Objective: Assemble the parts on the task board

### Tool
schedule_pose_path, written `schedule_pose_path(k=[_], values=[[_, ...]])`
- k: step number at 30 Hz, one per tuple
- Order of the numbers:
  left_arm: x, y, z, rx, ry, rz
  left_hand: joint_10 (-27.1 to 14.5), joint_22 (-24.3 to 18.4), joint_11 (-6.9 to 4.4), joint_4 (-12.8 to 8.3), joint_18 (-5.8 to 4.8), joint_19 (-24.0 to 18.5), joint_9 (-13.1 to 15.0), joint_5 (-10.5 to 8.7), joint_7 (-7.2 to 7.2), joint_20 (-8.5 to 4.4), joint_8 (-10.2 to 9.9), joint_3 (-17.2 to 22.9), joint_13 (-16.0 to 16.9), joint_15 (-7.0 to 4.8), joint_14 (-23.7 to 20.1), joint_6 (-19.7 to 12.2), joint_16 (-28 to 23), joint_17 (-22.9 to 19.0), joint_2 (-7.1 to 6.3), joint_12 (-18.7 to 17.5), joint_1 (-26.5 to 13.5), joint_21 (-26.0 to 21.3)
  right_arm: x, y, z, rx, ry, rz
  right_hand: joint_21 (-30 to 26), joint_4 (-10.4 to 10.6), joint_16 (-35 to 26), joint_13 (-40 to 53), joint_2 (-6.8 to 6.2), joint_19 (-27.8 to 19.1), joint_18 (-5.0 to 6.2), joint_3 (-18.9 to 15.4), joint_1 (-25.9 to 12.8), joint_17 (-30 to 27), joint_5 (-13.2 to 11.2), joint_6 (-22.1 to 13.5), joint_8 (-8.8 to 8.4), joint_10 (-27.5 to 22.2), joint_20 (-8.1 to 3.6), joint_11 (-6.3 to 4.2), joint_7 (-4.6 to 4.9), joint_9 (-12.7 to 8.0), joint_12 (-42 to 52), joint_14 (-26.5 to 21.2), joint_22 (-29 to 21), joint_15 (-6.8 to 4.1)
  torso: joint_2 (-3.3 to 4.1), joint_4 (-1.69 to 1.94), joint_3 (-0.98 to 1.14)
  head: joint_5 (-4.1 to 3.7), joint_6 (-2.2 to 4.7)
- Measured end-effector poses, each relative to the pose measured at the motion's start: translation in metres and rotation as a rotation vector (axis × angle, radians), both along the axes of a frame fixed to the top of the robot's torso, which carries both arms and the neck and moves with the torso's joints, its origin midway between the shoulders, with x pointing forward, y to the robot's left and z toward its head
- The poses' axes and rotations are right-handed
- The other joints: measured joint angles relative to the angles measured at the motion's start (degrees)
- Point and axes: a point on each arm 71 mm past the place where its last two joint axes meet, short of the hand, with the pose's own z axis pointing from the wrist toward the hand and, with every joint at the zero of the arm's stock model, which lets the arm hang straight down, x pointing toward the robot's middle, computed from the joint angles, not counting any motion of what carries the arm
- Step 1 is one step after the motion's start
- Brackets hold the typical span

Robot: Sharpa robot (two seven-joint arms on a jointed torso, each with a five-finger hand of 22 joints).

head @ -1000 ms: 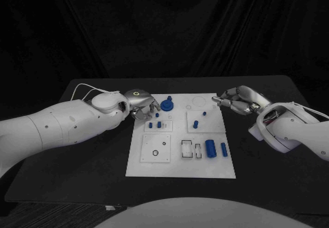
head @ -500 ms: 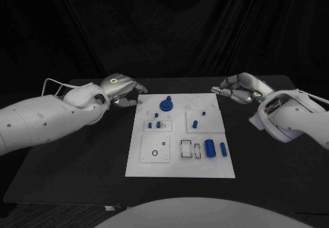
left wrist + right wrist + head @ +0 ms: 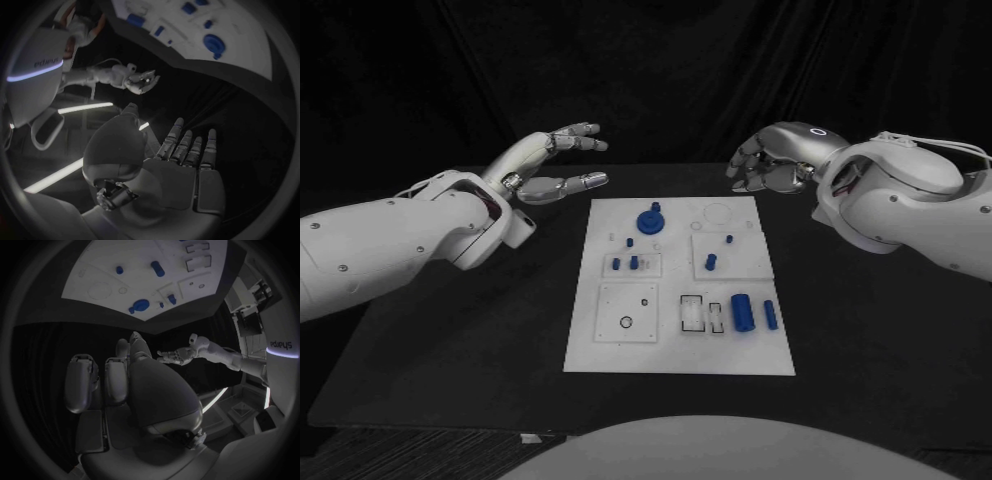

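The white task board (image 3: 679, 350) lies in the middle of the table. A round blue part with a knob (image 3: 651, 218) stands at its far end. Small blue pegs (image 3: 635, 262) stand in its middle blocks, and a thick blue cylinder (image 3: 741, 312) lies beside a slim one (image 3: 770, 314) at the near right. My left hand (image 3: 553, 160) hovers off the board's far left corner, fingers spread and holding nothing. My right hand (image 3: 769, 165) hangs above the far right corner with its fingers curled in and nothing in them. The left wrist view shows the board (image 3: 250, 40), and the right wrist view shows the board (image 3: 125, 285).
A small black ring (image 3: 626, 322) lies on the near left square block. Rectangular slots (image 3: 694, 312) sit left of the thick cylinder. Bare black table (image 3: 459, 340) runs along both sides of the board.
My left hand has lifted off the board's far left corner, moved up and outward, and spread its fingers. My right hand has drawn back a little, still curled.
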Motion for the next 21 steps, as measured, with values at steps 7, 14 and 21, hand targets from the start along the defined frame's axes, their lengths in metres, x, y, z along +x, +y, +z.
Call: schedule_pose_path(k=[7, 14, 21], values=[[-0.014, 0.003, -0.023, -0.384, 0.321, -0.019, -7.13, -21.38, -4.26, 0.0, 0.1, -4.68, -1.47, -1.07, -4.52, 1.27, -0.83, 0.0, -1.75, -0.8, -1.83, -12.84, -4.82, -4.46, 1.1, -0.09, 1.23, -1.11, 0.004, 0.011, -0.015, -0.183, -0.018, 0.05, -3.22, 1.23, 1.2, -12.78, -6.37, -0.86, 0.0, 7.11, -2.73, 1.08, -2.58, 1.66, -4.16, -1.73, -0.62, -0.55, -1.25, -2.76, -29.38, 0.01, -0.01, -0.21, 0.07, 0.01, -0.01, -0.66, 0.0], [-0.021, 0.006, -0.036, -0.556, 0.45, -0.033, -8.07, -22.73, -3.52, 0.0, 1.44, -4.63, -1.47, -0.79, -3.99, 2.47, -0.83, 0.0, -1.81, 0.05, -1.81, -12.73, -4.82, -4.71, 1.79, 1.68, 1.92, -1.11, 0.003, 0.015, -0.035, -0.294, -0.002, 0.078, -3.63, 0.94, 1.77, -14.48, -9.96, -0.89, -0.01, 13.64, -3.29, 1.31, -0.81, 0.2, -6.88, -2.75, -0.66, 0.07, -2.63, -3.98, -28.21, 0.05, -0.01, -0.36, 0.1, 0.43, -0.58, -1.48, 0.0], [-0.024, 0.01, -0.042, -0.616, 0.493, -0.038, -8.51, -23.42, -3.08, 0.0, 2.33, -4.49, -1.47, -0.35, -3.57, 2.61, -0.83, 0.0, -1.81, 1.13, -1.88, -12.3, -4.82, -4.81, 3.96, 3.17, 2.38, -1.11, 0.001, 0.018, -0.05, -0.344, 0.023, 0.094, -3.39, 0.24, 2.03, -16.34, -13.26, -0.46, 0.0, 21.88, -5.25, 1.6, -5.11, 0.96, -7.33, -2.89, -0.23, 0.21, -2.6, -3.94, -26.78, 0.05, -0.01, -0.36, 0.28, 0.79, -1.36, -2.37, 0.0]])
